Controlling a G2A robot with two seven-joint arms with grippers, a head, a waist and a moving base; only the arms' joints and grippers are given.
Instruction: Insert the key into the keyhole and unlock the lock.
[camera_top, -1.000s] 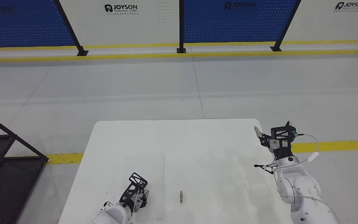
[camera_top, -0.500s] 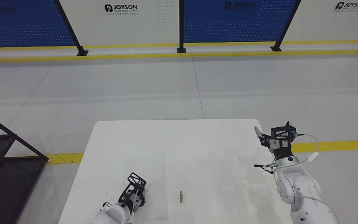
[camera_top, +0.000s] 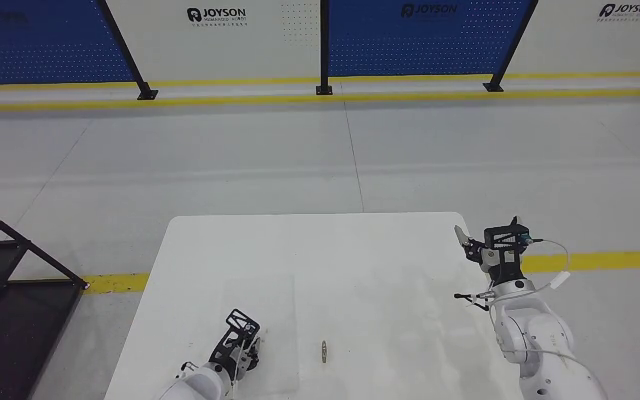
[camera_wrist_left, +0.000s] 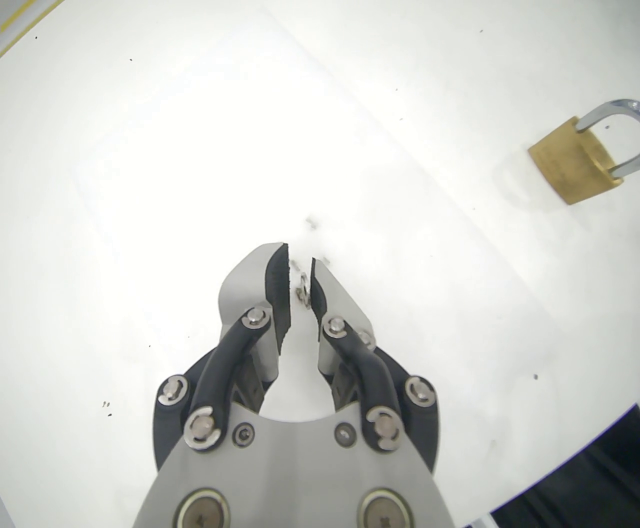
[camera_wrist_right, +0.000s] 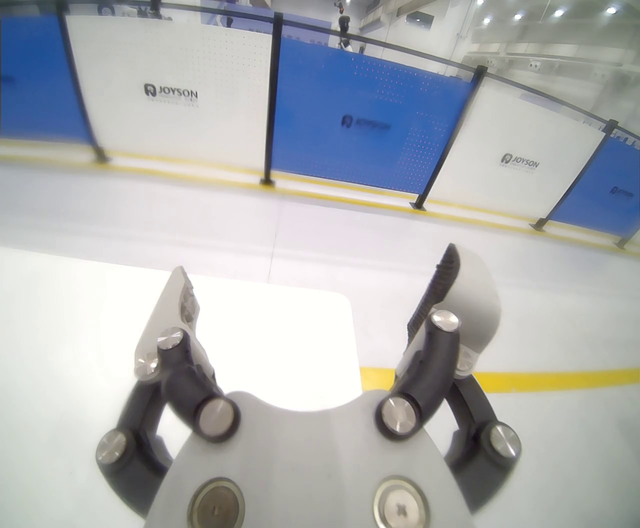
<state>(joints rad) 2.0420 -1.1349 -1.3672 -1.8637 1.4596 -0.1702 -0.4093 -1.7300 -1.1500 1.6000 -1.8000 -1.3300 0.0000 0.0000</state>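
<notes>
Hovering low over the white counter (camera_top: 380, 270) near its front edge, the left claw (camera_wrist_left: 299, 260) is drawn almost together, with a small silvery metal key (camera_wrist_left: 301, 292) seen loose between its black ribbed pads (camera_wrist_left: 278, 280). The brass padlock with a steel shackle (camera_wrist_left: 575, 160) lies on the counter near this claw, off to one side and apart from the key. The right claw (camera_wrist_right: 315, 270) is spread wide with nothing between its fingers, held up by the counter's far right corner, well apart from key and padlock.
</notes>
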